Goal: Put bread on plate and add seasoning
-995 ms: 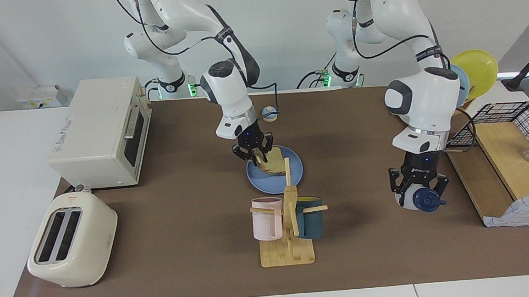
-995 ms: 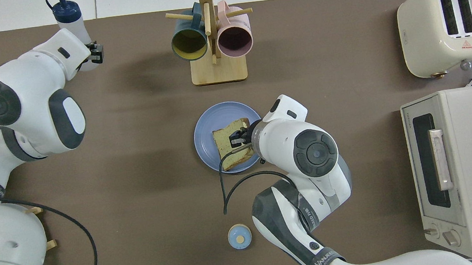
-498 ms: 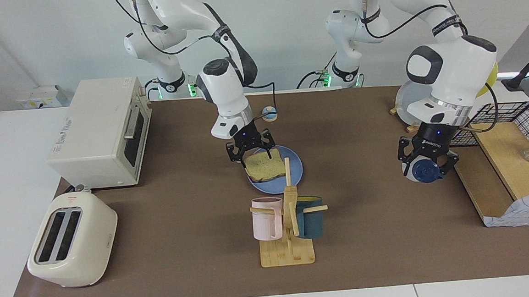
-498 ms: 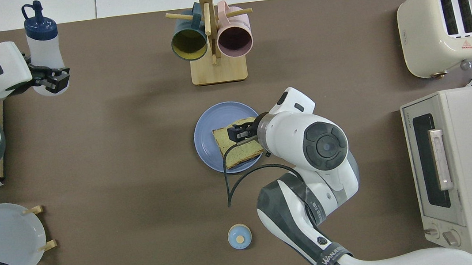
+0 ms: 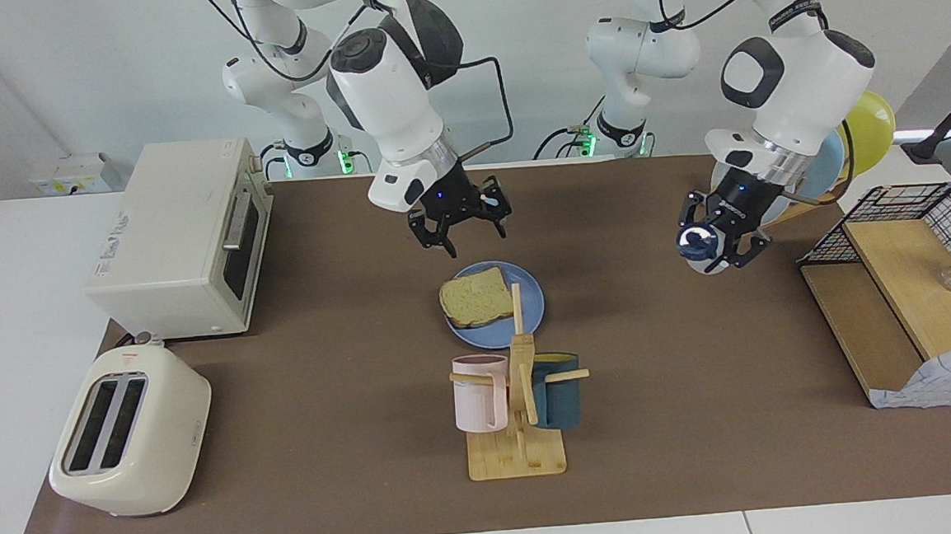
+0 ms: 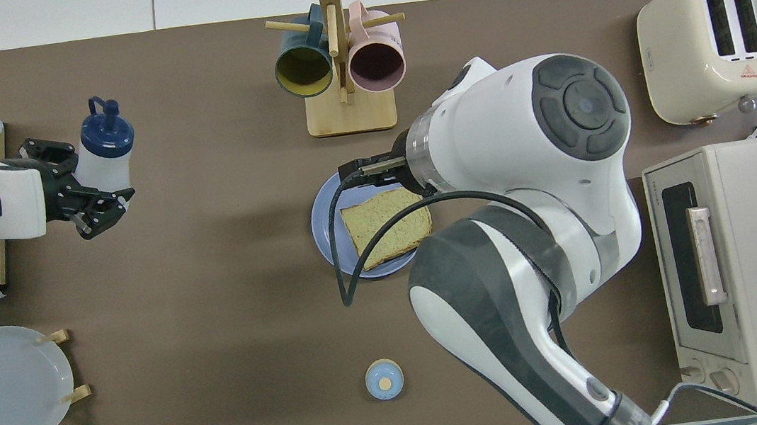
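The bread (image 5: 475,297) (image 6: 387,226) lies flat on the blue plate (image 5: 528,309) (image 6: 324,227) in the middle of the table. My right gripper (image 5: 464,236) hangs open and empty in the air over the plate; in the overhead view its own arm hides most of it. My left gripper (image 5: 718,244) (image 6: 90,182) is shut on the seasoning (image 5: 697,243) (image 6: 105,140), a white bottle with a navy cap. It holds the bottle tilted in the air over bare mat toward the left arm's end of the table, well apart from the plate.
A wooden mug rack (image 5: 514,430) (image 6: 349,112) with a pink and a teal mug stands farther from the robots than the plate. Toaster (image 5: 126,429) and toaster oven (image 5: 180,235) fill the right arm's end. A plate rack (image 6: 6,383), wire basket (image 5: 909,199) and small bell (image 6: 384,379) are nearby.
My right gripper let go of the bread, which now lies flat, and rose clear of the plate. My left gripper lifted the seasoning and carried it toward the robots, tilting it.
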Available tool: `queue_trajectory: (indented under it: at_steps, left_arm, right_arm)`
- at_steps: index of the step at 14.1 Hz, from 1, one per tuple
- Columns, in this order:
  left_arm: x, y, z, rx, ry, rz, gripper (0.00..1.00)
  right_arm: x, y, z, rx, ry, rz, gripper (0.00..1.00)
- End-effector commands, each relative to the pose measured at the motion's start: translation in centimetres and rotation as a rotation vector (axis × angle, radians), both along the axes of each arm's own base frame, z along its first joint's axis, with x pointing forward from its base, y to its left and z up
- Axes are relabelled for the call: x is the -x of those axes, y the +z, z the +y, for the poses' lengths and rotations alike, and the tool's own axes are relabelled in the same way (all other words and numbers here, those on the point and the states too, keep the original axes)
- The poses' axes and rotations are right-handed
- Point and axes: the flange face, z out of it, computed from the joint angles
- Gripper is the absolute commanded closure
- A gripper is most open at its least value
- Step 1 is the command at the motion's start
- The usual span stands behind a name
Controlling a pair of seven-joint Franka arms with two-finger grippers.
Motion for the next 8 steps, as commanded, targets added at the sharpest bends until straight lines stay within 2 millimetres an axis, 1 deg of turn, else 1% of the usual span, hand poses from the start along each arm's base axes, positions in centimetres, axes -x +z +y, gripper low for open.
queue_trajectory:
  at_steps: [1, 2, 3, 4, 6, 7, 8]
  left_arm:
    - [3.2, -0.6, -4.1, 0.029, -0.121, 0.017, 1.0]
    - [3.9, -0.8, -5.3, 0.032, -0.148, 0.027, 1.0]
    - [4.8, -1.3, -6.0, 0.033, -0.17, 0.045, 1.0]
    - [5.7, -1.2, -6.6, 0.04, -0.194, 0.056, 1.0]
    - [7.1, -1.3, -8.4, 0.042, -0.252, 0.1, 1.0]
    - [7.8, -1.7, -8.5, 0.05, -0.258, 0.111, 1.0]
    - [8.5, -2.0, -8.6, 0.06, -0.265, 0.118, 1.0]
  right_arm:
    - [-0.6, 3.0, 0.1, -0.109, -0.096, 0.105, 0.14]
    - [-0.4, 4.0, 0.4, -0.124, -0.11, 0.119, 0.15]
    - [0.2, 4.8, 1.2, -0.132, -0.124, 0.131, 0.17]
    - [0.5, 5.6, 1.4, -0.135, -0.14, 0.137, 0.23]
    - [1.2, 7.5, 1.9, -0.144, -0.154, 0.149, 0.35]
    - [1.4, 8.1, 2.3, -0.15, -0.171, 0.155, 0.4]
    - [2.0, 8.3, 3.4, -0.156, -0.177, 0.154, 0.46]
